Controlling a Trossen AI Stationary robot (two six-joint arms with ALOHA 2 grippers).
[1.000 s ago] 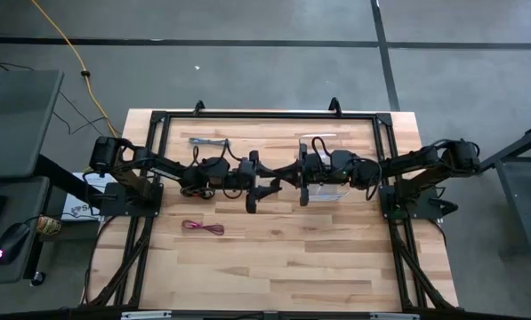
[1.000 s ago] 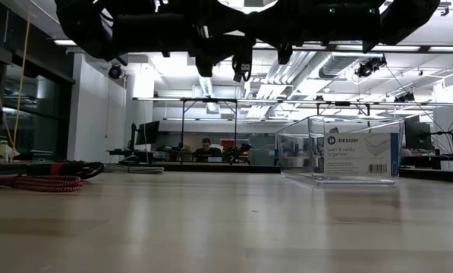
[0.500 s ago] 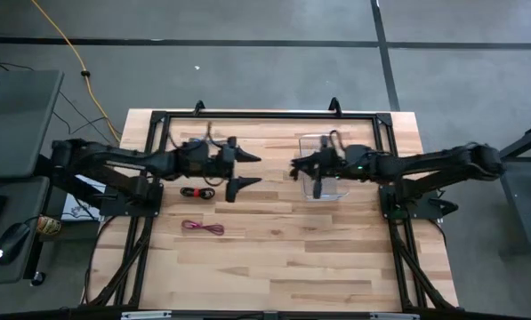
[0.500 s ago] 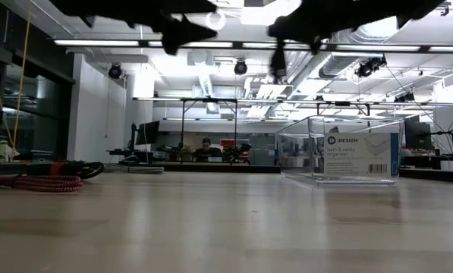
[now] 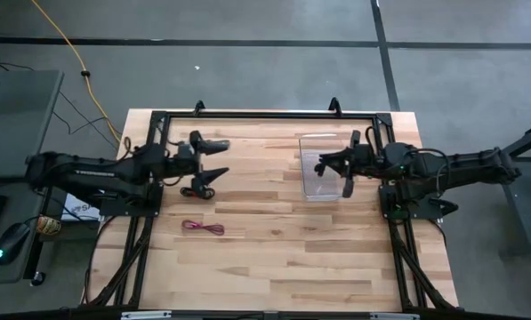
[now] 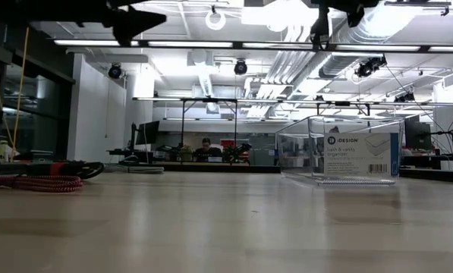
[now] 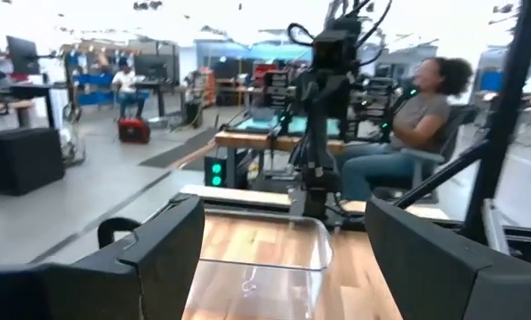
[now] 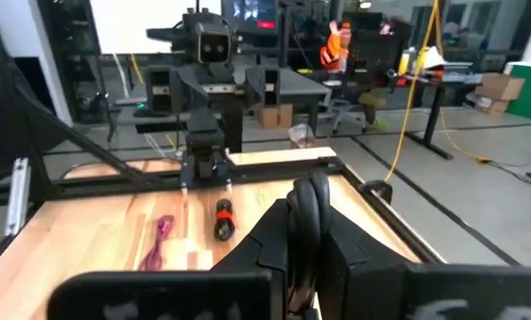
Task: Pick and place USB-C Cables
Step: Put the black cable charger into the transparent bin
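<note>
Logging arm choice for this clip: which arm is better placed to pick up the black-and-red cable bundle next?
Probably the left. The left hand, open, hovers right by the black-and-red cable bundle, while the right hand, holding a black cable, is over the clear box.

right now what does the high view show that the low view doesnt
Only the high view: both dark arms whole, the left gripper with its fingers spread, and the right gripper over the edge of the clear plastic box. Only the low view: the printed label on that box, and a seated person far back in the room. Both: the box and the magenta-red cable bundle.
</note>
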